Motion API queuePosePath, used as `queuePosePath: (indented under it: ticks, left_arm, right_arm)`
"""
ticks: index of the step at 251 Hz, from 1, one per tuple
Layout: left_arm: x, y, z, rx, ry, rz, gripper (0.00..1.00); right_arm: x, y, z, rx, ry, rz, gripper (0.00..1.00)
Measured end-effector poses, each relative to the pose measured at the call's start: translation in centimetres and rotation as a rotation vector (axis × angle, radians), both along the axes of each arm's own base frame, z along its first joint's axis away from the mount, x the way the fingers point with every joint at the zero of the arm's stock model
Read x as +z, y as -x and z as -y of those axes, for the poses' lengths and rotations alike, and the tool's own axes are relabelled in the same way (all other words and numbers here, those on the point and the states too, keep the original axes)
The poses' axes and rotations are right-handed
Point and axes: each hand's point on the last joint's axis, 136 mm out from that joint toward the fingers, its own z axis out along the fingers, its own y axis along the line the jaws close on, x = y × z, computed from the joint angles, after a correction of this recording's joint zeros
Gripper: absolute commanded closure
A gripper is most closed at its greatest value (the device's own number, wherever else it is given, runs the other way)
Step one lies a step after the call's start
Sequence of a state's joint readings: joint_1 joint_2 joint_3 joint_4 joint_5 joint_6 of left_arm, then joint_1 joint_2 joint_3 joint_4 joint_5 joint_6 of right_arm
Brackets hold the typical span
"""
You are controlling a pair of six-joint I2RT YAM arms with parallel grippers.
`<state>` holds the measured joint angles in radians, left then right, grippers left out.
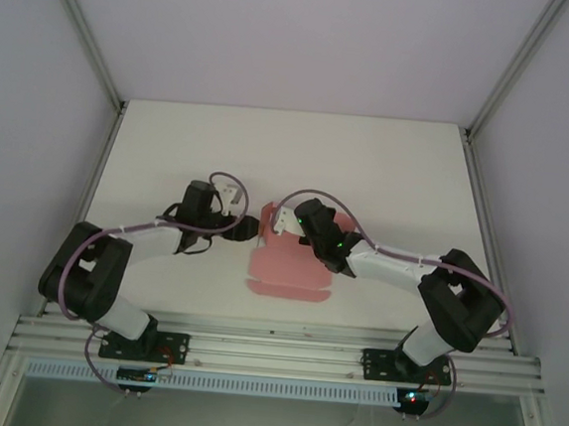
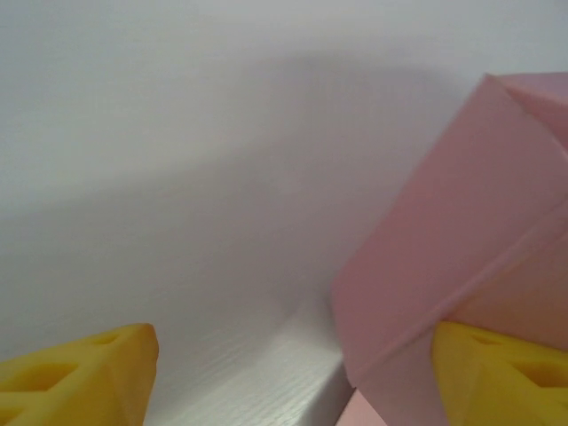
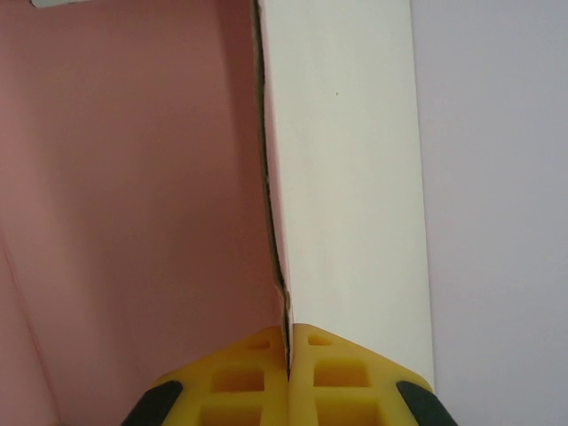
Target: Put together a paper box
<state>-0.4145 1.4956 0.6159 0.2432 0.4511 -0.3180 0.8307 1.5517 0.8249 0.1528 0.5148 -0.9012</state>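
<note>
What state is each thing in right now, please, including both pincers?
Pink thin-card paper box: partly folded, one wall raised, the rest lying flat.
Left pincer: open, beside the raised wall.
Right pincer: shut on the raised wall's edge.

The paper box (image 1: 284, 273) is thin matt pink card with cream back; the desk (image 1: 387, 182) under it is smooth and matt; the right gripper (image 3: 288, 351) has yellow plastic fingertips (image 3: 240, 383)

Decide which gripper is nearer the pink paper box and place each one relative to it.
Right. The right gripper is shut on a raised flap of the paper box; the left gripper stands open at its left side, beside a folded wall.
</note>
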Motion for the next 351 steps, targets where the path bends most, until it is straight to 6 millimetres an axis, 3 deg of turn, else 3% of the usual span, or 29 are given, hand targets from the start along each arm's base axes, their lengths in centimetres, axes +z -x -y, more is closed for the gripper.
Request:
queuePosePath:
  ticks: [80,167,250,312,351]
  left_arm:
    - [-0.8,1.5,2.7,-0.140,0.041,-0.014,0.28]
    - [-1.0,0.8,3.0,-0.130,0.020,0.007,0.23]
    - [-1.5,2.3,4.3,-0.188,0.002,0.047,0.21]
    - [-1.0,2.6,5.4,-0.217,0.017,0.079,0.21]
    - [-1.4,2.8,6.1,-0.237,0.016,0.083,0.42]
  right_arm:
    - [-0.4,0.2,0.1,-0.006,-0.003,-0.020,1.00]
    - [-0.4,0.7,0.4,-0.024,0.009,0.009,1.00]
    - [-0.9,2.7,0.5,-0.064,0.045,0.113,1.00]
    - [-0.7,3.0,0.3,-0.077,0.036,0.130,1.00]
    - [-0.7,3.1,0.2,-0.085,0.013,0.127,1.00]
